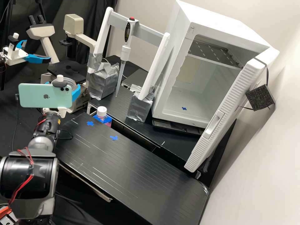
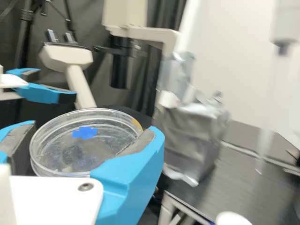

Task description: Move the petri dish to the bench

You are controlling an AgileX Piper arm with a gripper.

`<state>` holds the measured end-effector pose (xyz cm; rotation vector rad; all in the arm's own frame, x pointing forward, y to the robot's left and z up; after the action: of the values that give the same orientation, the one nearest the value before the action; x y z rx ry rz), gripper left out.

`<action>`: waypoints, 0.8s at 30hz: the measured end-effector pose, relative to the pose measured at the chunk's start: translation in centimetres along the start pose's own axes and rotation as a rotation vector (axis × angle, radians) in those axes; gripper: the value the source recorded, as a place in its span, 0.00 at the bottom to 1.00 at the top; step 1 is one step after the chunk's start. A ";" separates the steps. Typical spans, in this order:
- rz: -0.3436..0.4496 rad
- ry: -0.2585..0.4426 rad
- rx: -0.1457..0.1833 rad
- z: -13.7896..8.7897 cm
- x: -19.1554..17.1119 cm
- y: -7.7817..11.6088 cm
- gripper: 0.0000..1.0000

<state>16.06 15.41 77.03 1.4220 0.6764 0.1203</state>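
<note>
Petri dish (image 2: 87,149), clear with a blue cross, held aloft in front of the microscope (image 1: 40,32), pinched between both blue fingers (image 2: 133,171) of the gripper (image 1: 63,82). White-capped bottle (image 1: 102,112) beside the black bench (image 1: 125,162); incubator (image 1: 190,93) beyond, door open.

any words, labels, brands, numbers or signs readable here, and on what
No words or numbers can be read.
Mint-green phone: a dark logo, no words.
Display on the white pipette: too small to read.
Blue tape crosses, no text: two on the black bench, one in the white cabinet, one on the round clear petri dish.
</note>
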 end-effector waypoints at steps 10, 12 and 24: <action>0.108 -0.120 0.054 4.6 -4.3 1.4 0.00; 0.158 -0.141 0.074 5.2 -5.2 1.9 0.00; 0.263 -0.174 0.044 7.7 -8.8 3.0 0.00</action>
<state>13.66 5.17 82.93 1.5393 0.3497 0.1863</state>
